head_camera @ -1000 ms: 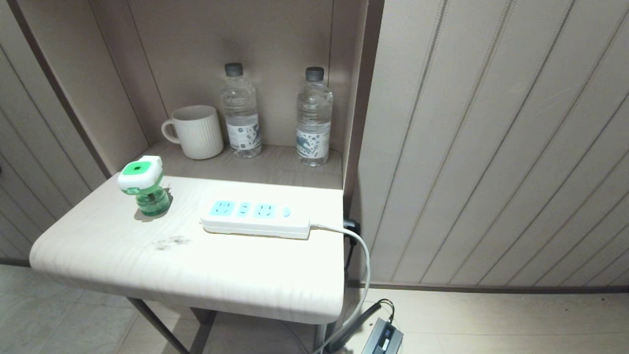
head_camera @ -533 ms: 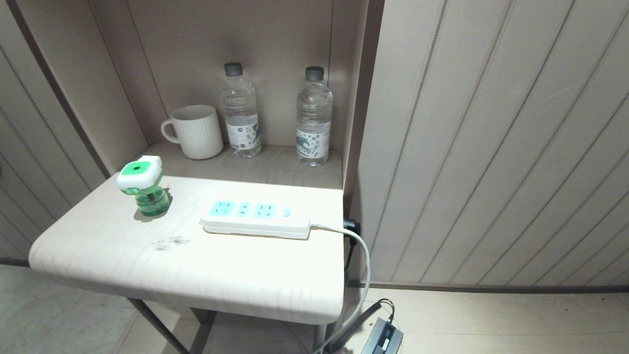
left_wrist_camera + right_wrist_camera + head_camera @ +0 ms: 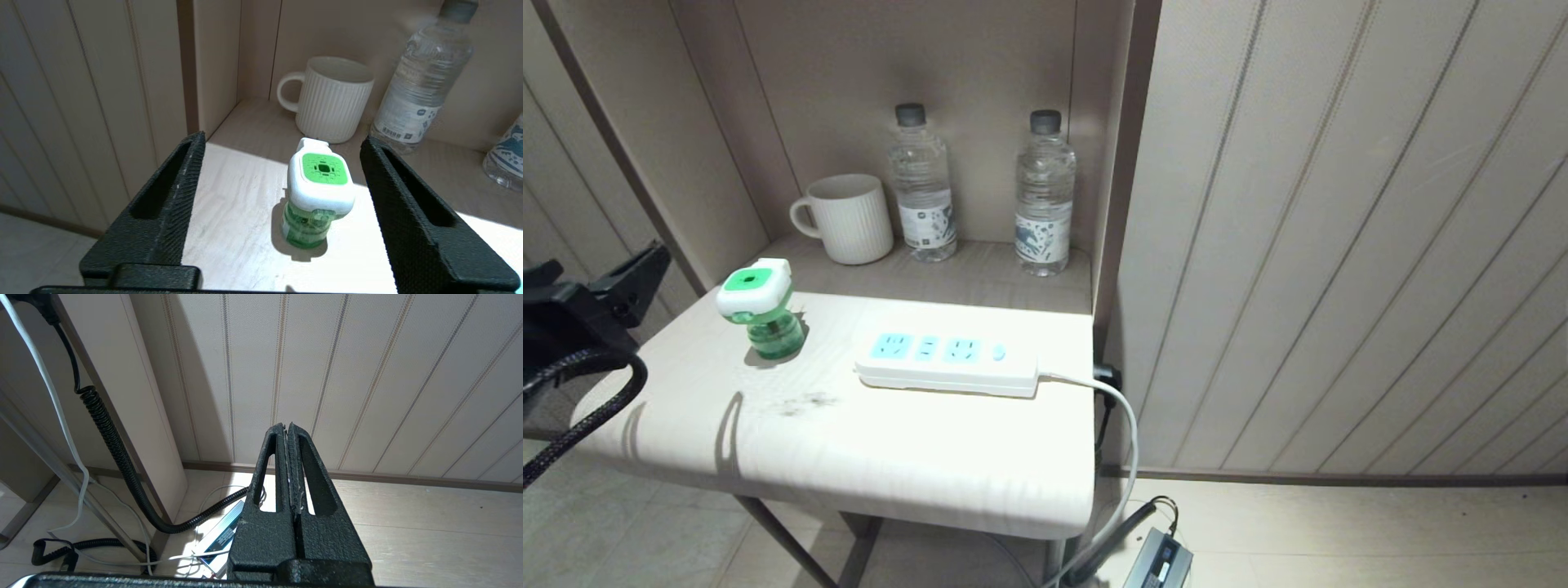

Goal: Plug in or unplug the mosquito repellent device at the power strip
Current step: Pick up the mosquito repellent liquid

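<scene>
The mosquito repellent device stands upright on the white table near its left rear corner, apart from the power strip. Its green-and-white head tops a green bottle. To its right lies the power strip, its pale blue sockets bare and its white cord leaving at the right end. My left gripper hovers off the table's left edge, open and empty. In the left wrist view the device sits ahead of the left gripper, nearer one finger and touching neither. My right gripper is shut, parked well above the floor to the right of the table.
A white ribbed mug and two clear water bottles stand in the alcove behind the table. Panelled walls close in on both sides. A power adapter and cables lie on the floor at the right.
My left gripper has come into the head view from the left edge. The device, the power strip and the right arm have not moved.
</scene>
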Tool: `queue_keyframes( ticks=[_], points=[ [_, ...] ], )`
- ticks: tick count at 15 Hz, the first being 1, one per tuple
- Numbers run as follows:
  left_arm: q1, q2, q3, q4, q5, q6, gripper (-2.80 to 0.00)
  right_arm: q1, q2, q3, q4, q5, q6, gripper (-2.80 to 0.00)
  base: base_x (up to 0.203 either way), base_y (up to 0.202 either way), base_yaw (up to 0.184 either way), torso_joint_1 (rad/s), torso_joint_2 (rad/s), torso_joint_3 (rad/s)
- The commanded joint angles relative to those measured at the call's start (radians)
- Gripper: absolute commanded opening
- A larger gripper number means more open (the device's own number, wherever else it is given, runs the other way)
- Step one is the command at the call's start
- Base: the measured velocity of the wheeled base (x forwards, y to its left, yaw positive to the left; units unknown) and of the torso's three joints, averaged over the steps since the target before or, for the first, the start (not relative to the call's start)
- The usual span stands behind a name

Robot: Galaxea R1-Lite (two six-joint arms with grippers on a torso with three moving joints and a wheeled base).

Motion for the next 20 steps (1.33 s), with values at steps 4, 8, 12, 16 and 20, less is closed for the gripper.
queue_keyframes(
  ticks=[4, 8, 12, 16, 20],
  points=[
    [-0.050, 0.123, 0.001, -0.026, 0.006, -0.002, 0.00, 0.000, 0.000, 0.000, 0.000, 0.000, 0.000, -2.80, 0.000, 0.000, 0.000, 0.000, 0.00, 0.000],
    [-0.054, 0.223, -0.015, -0.139, 0.015, -0.002, 0.00, -0.001, 0.000, 0.000, 0.000, 0.000, 0.000, -2.80, 0.000, 0.000, 0.000, 0.000, 0.00, 0.000],
    [-0.054, 0.262, -0.006, -0.171, 0.034, -0.008, 0.00, 0.000, 0.000, 0.000, 0.000, 0.000, 0.000, -2.80, 0.000, 0.000, 0.000, 0.000, 0.00, 0.000],
    [-0.054, 0.353, -0.016, -0.232, 0.035, -0.008, 0.00, -0.001, 0.000, 0.000, 0.000, 0.000, 0.000, -2.80, 0.000, 0.000, 0.000, 0.000, 0.00, 0.000],
    [-0.053, 0.429, -0.013, -0.345, 0.049, -0.005, 0.00, 0.000, 0.000, 0.000, 0.000, 0.000, 0.000, -2.80, 0.000, 0.000, 0.000, 0.000, 0.00, 0.000]
  ],
)
